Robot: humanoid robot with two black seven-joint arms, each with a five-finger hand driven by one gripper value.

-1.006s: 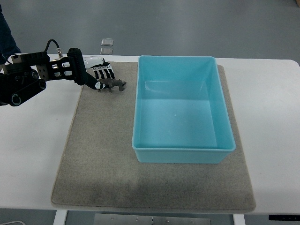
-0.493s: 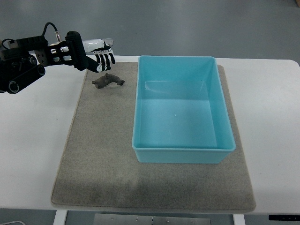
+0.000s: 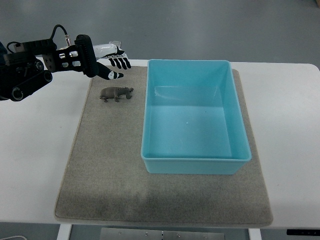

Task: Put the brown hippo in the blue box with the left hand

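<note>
The brown hippo stands on the grey mat, just left of the blue box. The box is open-topped and holds nothing. My left hand comes in from the left edge and hovers above and behind the hippo, fingers spread and holding nothing. It is apart from the hippo. My right hand is out of view.
The mat lies on a white table. The left arm's black forearm hangs over the table's far left corner. Two small clear squares lie on the floor beyond the table.
The hand was on the hippo a second ago, then lifted off and up and now reaches slightly right. The hippo tipped and then settled upright on the mat.
</note>
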